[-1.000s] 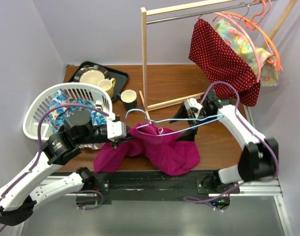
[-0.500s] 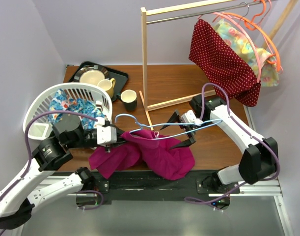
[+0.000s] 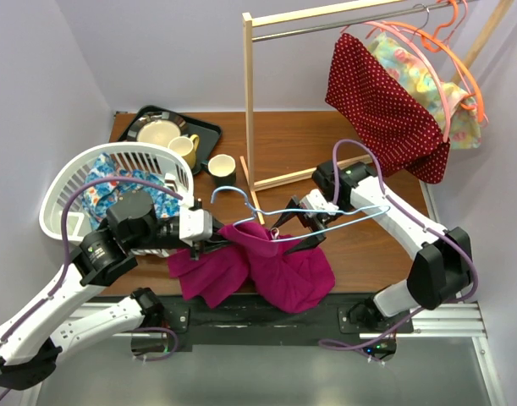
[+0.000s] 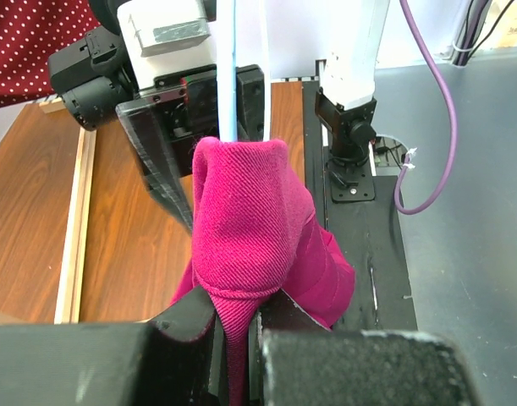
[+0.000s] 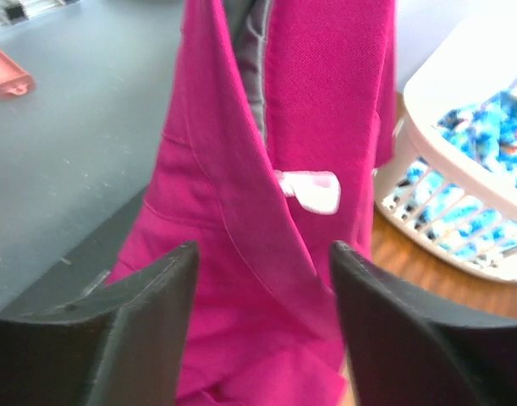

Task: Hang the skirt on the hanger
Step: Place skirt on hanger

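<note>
The magenta skirt [image 3: 283, 271] hangs bunched over the table's near edge. My left gripper [image 3: 211, 241] is shut on a fold of its upper edge. In the left wrist view the skirt [image 4: 241, 211] is draped over the end of the light blue wire hanger [image 4: 229, 76], with my left gripper [image 4: 237, 326] pinching the cloth below. The hanger [image 3: 343, 216] lies level across my right wrist, its hook to the left. My right gripper [image 3: 294, 233] is open, right up against the skirt. In the right wrist view the skirt [image 5: 326, 101] fills the space ahead of the open gripper [image 5: 262, 254].
A white laundry basket [image 3: 80, 182] with blue patterned cloth stands at the left, also in the right wrist view [image 5: 461, 186]. Behind are a black tray [image 3: 207, 131] with a plate and yellow mug, a dark cup [image 3: 222, 169] and a wooden rack [image 3: 250, 101] with a red dotted garment [image 3: 385, 101].
My right gripper has moved left, closer to the skirt. My left gripper went left, then back right, and the skirt is bunched tighter over the hanger's end.
</note>
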Tool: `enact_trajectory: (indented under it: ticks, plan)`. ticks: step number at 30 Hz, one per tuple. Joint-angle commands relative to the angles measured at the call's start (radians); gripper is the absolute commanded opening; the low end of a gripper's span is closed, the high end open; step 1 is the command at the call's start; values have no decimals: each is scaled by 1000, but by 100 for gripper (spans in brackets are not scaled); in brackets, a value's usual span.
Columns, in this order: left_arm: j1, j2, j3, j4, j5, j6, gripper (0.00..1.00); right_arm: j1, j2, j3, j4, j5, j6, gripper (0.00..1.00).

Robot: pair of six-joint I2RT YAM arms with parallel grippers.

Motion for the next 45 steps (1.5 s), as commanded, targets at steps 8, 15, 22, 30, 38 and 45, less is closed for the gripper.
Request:
enact_trajectory:
  ticks: [8,15,22,30,38,45]
  plan:
    - [0,-20,71,28,-93,7,0,-7,-156,-71,-230,-10,106,0]
    - [2,-89,13,55,-249,-143,0,-332,-274,-97,-226,64,273,0]
    - [2,-149,-99,105,-371,-309,0,-346,-375,-152,-223,48,287,0]
    - [2,-66,-24,-88,-507,-390,0,-340,-565,-252,28,335,454,0]
    - [0,63,45,-227,-527,-427,0,-341,-659,-290,285,659,782,0]
    - [2,-127,-62,-35,-415,-438,0,-346,-486,-290,285,327,916,0]
